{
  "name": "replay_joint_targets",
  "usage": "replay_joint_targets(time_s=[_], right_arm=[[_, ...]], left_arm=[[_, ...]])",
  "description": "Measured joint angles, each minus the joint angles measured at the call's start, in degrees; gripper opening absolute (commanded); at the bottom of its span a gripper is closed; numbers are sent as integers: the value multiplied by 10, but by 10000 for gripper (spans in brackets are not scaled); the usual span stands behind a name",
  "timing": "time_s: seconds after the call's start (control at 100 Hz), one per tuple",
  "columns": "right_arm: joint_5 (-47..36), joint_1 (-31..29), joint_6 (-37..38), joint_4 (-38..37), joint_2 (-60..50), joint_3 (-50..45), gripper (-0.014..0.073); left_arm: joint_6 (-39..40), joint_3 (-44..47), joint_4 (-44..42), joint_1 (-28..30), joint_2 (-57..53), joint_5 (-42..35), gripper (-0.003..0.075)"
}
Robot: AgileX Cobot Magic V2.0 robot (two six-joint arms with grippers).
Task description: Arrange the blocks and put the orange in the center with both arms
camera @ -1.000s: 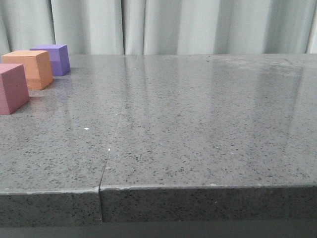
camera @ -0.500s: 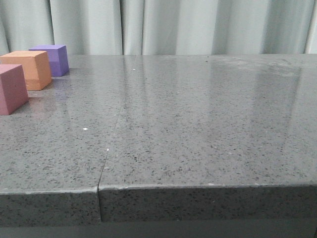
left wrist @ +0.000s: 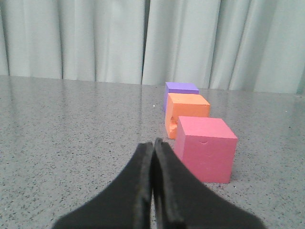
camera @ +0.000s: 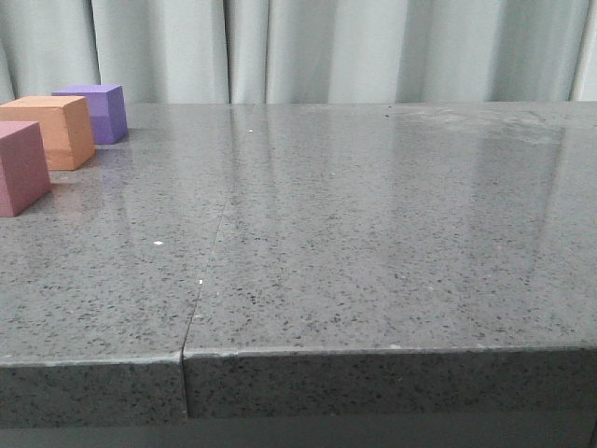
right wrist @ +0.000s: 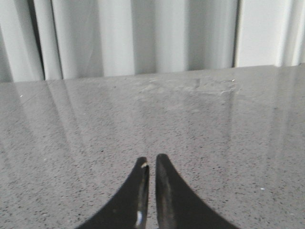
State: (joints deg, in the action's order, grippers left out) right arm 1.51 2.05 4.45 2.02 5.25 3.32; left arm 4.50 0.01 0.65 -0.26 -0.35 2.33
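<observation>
Three foam cubes stand in a row at the far left of the table in the front view: a purple cube (camera: pixel 93 110) at the back, the orange cube (camera: pixel 51 129) in the middle, a pink cube (camera: pixel 20 166) nearest. The left wrist view shows the same row: purple cube (left wrist: pixel 180 90), orange cube (left wrist: pixel 187 110) with a notch in its side face, pink cube (left wrist: pixel 206 148). My left gripper (left wrist: pixel 153 142) is shut and empty, just beside the pink cube. My right gripper (right wrist: pixel 151 162) is shut and empty over bare table. Neither gripper shows in the front view.
The grey speckled stone table (camera: pixel 373 233) has a seam (camera: pixel 210 261) running front to back left of centre and a front edge (camera: pixel 373 353) close to the camera. Pale curtains (camera: pixel 326 47) hang behind the table.
The front view has shifted slightly, so the cubes sit a little further left in the picture. The cubes keep their row and nothing was gripped or let go.
</observation>
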Motion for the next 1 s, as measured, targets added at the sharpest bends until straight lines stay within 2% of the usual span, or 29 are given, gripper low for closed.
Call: replay_joint_targets(time_s=[0.11,0.29,1.0], right_arm=[[-15,-11,33,-14,-37,-40,57],[11,-15,74,-48,-58,-49,57],[21,-15,75,-54,-59,-49,57]], left_arm=[[0,0,0,0,0,0,-20],[0,0,0,0,0,0,-20],[0,0,0,0,0,0,-20]])
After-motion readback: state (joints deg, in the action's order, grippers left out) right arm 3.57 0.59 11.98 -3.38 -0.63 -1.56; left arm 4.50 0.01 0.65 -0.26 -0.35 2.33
